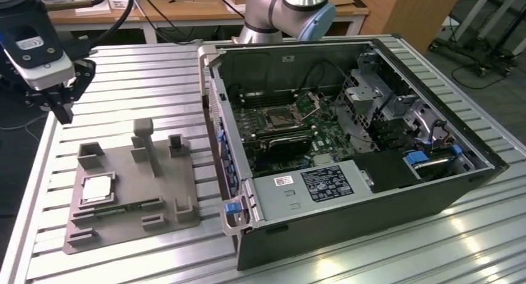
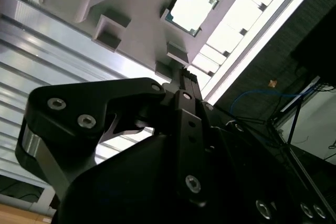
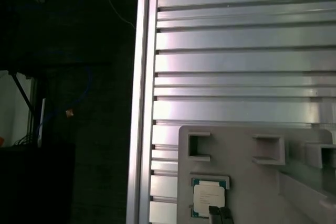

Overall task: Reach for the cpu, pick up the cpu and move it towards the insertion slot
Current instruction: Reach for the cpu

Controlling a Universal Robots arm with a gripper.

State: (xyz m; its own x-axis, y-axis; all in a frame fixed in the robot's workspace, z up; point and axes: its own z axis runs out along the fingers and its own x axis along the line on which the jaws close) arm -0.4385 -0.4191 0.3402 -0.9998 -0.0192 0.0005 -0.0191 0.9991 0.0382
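The cpu [image 1: 96, 190], a flat square chip with a silvery lid, lies in a square recess of the grey plastic tray [image 1: 123, 231] on the exterior view's left. It also appears in both wrist views [image 2: 190, 4] [image 3: 209, 196]. My gripper [image 1: 63, 116] hangs in the air over the table's edge, behind the tray and well above the chip, touching nothing. Its fingers look shut and hold nothing, with the tips [image 3: 219, 213] just short of the chip in the first wrist view. The insertion slot [image 1: 278, 117] is the metal-framed socket on the green board inside the open computer case.
The open computer case [image 1: 353, 191] fills the right half of the ribbed metal table [image 1: 148, 74]. Its side wall [image 1: 215, 124] stands between tray and socket. Upright grey posts [image 1: 144, 142] rise from the tray. A memory stick [image 1: 123, 208] lies in the tray below the chip.
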